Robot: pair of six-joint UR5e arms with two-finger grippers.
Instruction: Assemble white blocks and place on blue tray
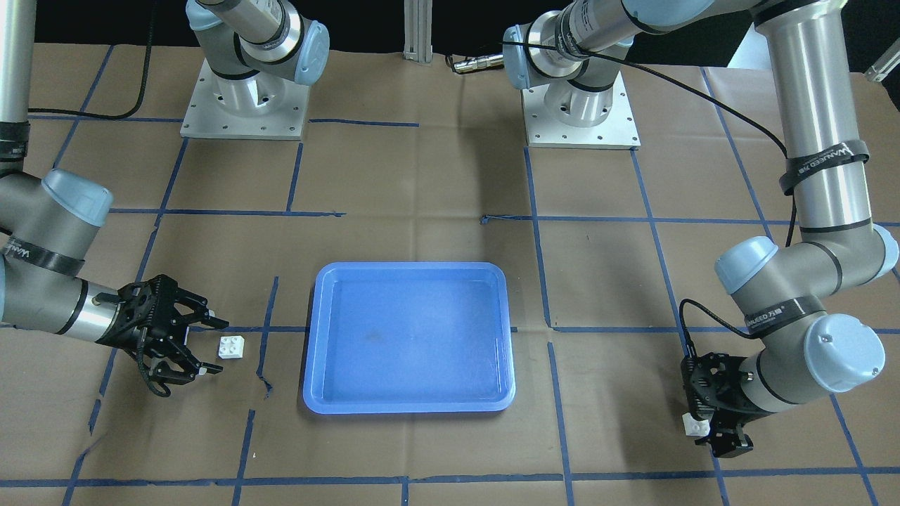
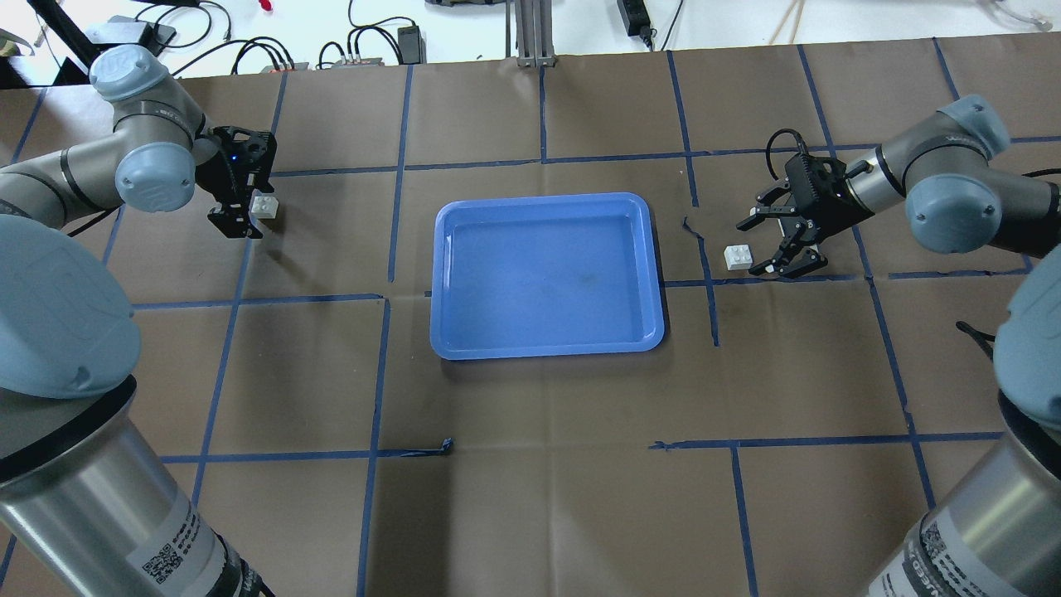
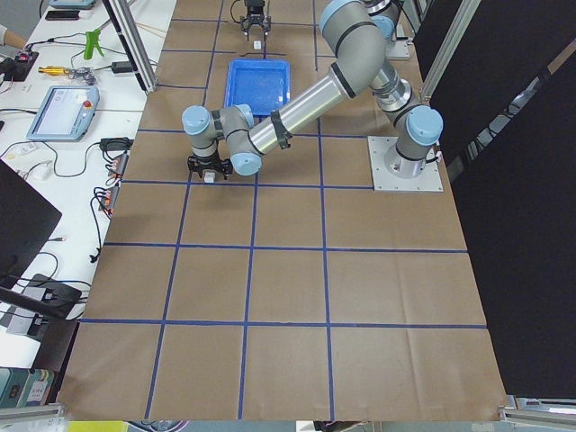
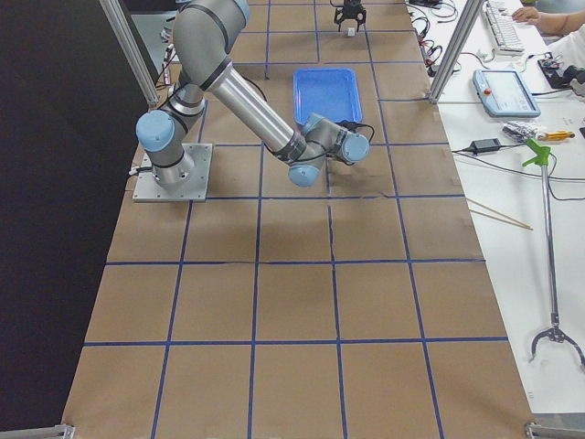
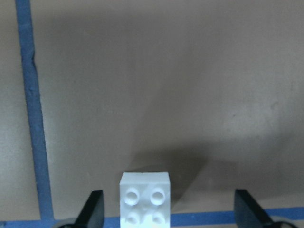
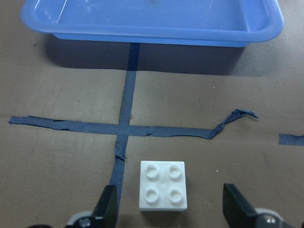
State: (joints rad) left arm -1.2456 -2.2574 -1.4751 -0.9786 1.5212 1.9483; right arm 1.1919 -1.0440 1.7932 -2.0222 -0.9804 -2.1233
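Observation:
The blue tray (image 1: 408, 267) lies mid-table with nothing in it; its rim also shows in the overhead view (image 2: 543, 199) and the right wrist view (image 6: 152, 37). One white block (image 2: 265, 206) sits on the paper between the fingers of my open left gripper (image 2: 253, 203). In the left wrist view the block (image 5: 145, 204) is nearer the left finger (image 5: 94, 209). The other white block (image 2: 738, 257) lies studs up just in front of my open right gripper (image 2: 753, 245). In the right wrist view this block (image 6: 163, 185) sits between the fingers (image 6: 108, 206).
Brown paper with blue tape lines covers the table. The two arm bases (image 1: 242, 105) stand at the robot's side. A torn tape strip (image 6: 228, 121) lies between the right block and the tray. Cables and devices sit beyond the table's far edge (image 2: 249, 50).

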